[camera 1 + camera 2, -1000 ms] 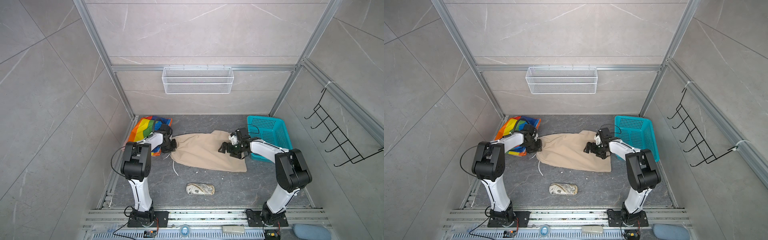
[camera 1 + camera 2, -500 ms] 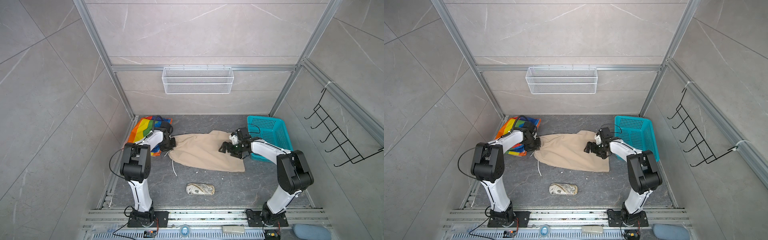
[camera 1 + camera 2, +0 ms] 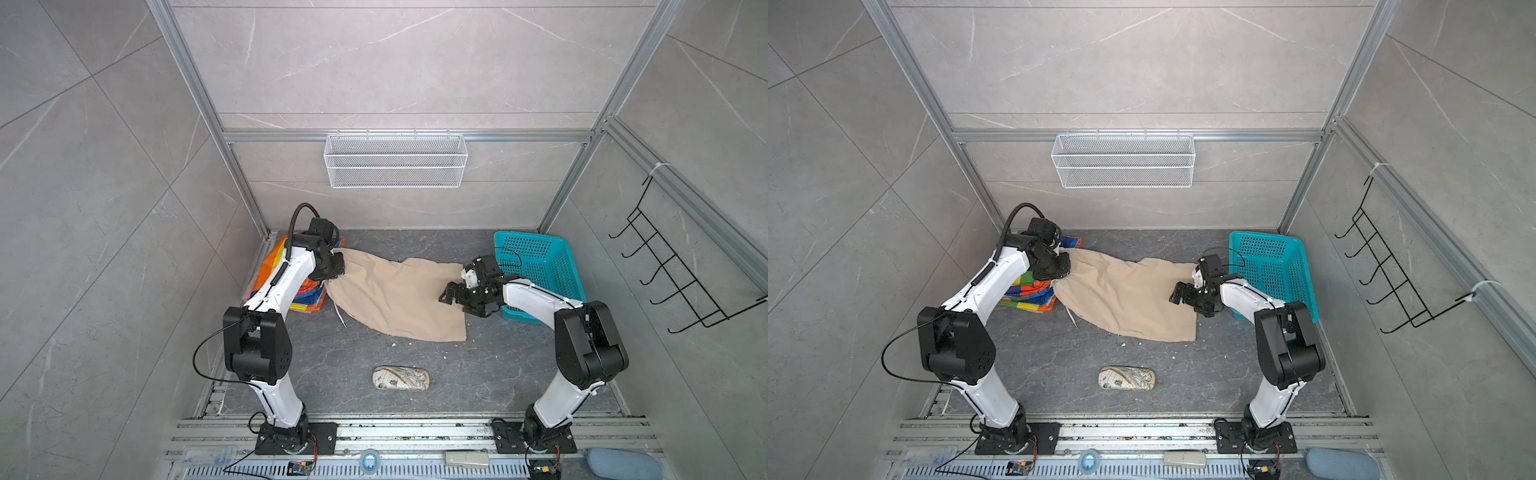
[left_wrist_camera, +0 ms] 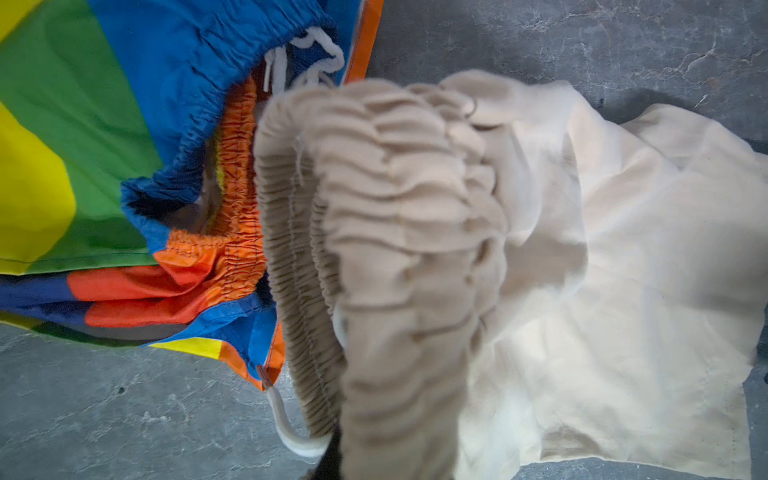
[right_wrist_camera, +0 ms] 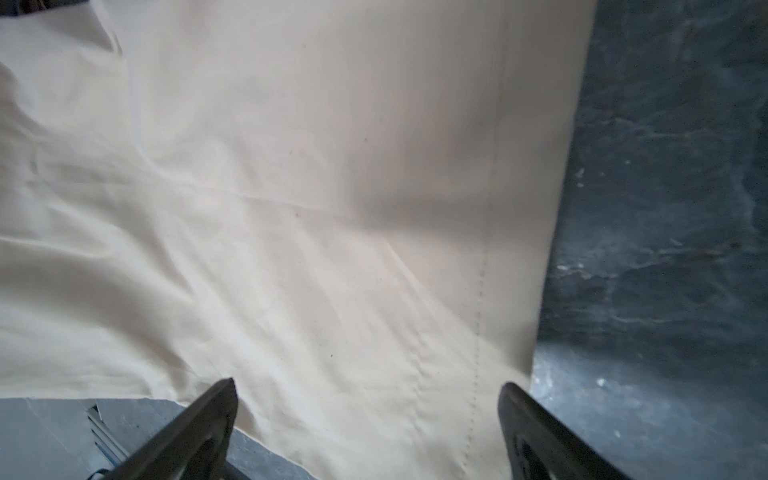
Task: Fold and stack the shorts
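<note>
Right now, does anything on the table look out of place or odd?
The patterned pouch lies alone at the front, unrelated to the shorts. The beige shorts are skewed, their waistband bunched in the shut left gripper beside the rainbow-striped shorts.

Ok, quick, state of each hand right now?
Left hand: closed on the beige cloth shorts with gathered waist.
Right hand: open, empty, over those shorts.

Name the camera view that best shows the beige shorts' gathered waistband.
Left wrist view: the waistband is close up, gathers clear. Both top views show it small, bunched at the left end effector. Right wrist view shows only the shorts' smooth cloth.
</note>
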### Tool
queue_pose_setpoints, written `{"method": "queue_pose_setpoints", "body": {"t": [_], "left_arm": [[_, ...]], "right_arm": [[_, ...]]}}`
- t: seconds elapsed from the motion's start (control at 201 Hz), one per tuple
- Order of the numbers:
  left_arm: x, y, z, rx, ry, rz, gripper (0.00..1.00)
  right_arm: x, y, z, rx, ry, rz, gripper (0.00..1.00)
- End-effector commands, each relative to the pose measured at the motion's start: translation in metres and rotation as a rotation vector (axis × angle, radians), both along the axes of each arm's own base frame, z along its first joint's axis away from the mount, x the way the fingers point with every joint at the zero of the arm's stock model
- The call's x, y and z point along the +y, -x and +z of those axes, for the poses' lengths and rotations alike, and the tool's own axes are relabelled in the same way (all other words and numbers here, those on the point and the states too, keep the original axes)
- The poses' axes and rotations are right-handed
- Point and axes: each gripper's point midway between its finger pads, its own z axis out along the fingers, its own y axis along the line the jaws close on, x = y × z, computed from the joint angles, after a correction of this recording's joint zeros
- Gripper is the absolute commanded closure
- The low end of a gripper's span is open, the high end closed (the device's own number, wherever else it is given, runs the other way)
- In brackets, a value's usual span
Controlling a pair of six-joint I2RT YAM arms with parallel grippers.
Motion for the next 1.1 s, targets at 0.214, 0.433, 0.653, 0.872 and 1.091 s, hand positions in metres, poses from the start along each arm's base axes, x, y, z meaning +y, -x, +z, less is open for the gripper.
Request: {"method": "queue_pose_setpoints", "body": {"t": [0.214, 0.433, 0.653, 0.872, 1.091], "left_arm": [[-0.025, 0.003, 0.029, -0.031, -0.049, -0.081, 1.0], [-0.03, 0.005, 0.035, -0.039, -0.043, -0.099, 1.0], [-0.028, 0.008, 0.034, -0.036, -0.061, -0.121, 1.0], [-0.023, 0.01, 0.039, -0.048, -0.082, -0.125, 1.0], [-0.016, 0.009, 0.04, -0.05, -0.13, -0.13, 1.0]], "right_arm": [[0.136, -0.057, 0.061, -0.123, -0.36, -0.077, 0.01], [0.207, -0.116, 0.046, -0.084, -0.484, -0.137, 0.01], [0.229, -0.162, 0.018, -0.095, -0.436, -0.136, 0.01], [0.237, -0.178, -0.008, -0.073, -0.382, -0.132, 0.01], [0.231, -0.172, 0.052, -0.157, -0.373, -0.054, 0.01]]}}
